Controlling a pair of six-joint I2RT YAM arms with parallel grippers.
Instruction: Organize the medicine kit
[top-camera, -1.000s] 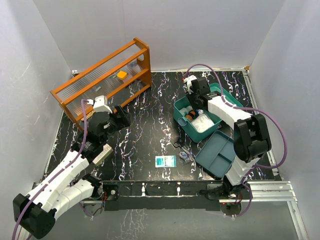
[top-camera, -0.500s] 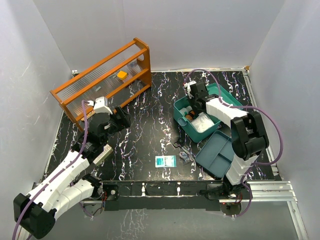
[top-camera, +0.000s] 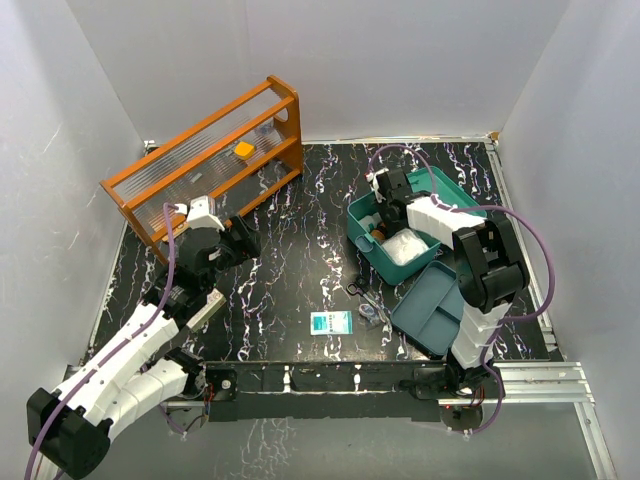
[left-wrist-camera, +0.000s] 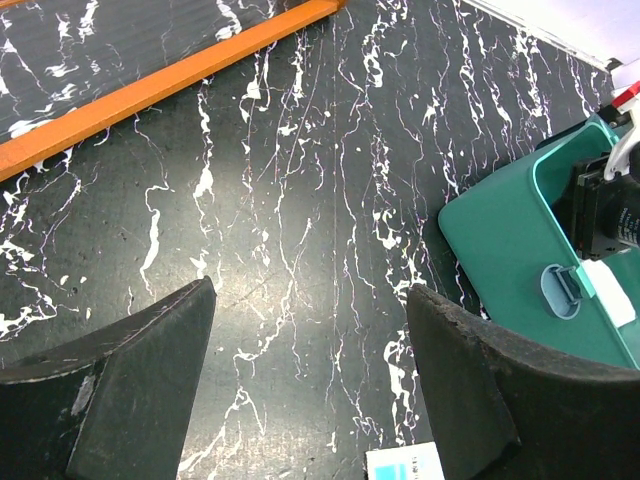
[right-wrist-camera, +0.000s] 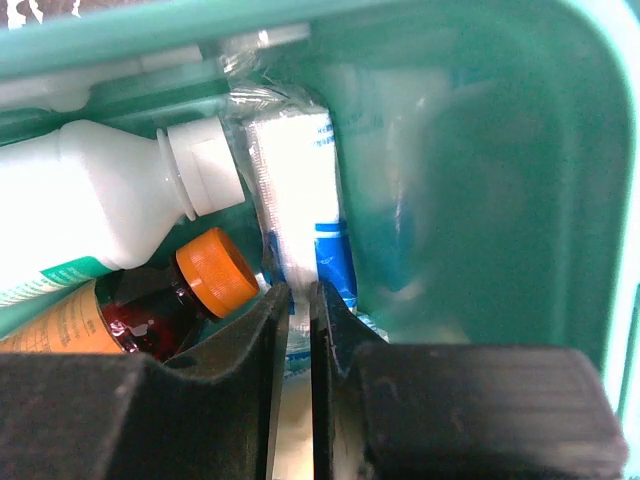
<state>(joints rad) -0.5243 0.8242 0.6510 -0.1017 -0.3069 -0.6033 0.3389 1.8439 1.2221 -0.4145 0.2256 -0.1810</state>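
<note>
Rack (top-camera: 205, 165) far left, medicine kit (top-camera: 372, 255) right, tray (top-camera: 432, 310) before it

Left gripper (left-wrist-camera: 310, 300) wide open; right gripper (right-wrist-camera: 292, 305) nearly closed

Left of the teal-green plastic box (top-camera: 368, 250), black marbled tabletop (top-camera: 290, 260) lies open; a blue-grey plastic tray (top-camera: 430, 305) blocks its near side.

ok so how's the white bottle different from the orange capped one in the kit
The white bottle has an opaque white body and white cap; the orange-capped bottle has a dark reddish body and a ribbed orange cap. The white bottle also looks bulkier than the orange-capped bottle. Both lie on their sides in the medicine kit, caps toward the wrapped packet.
</note>
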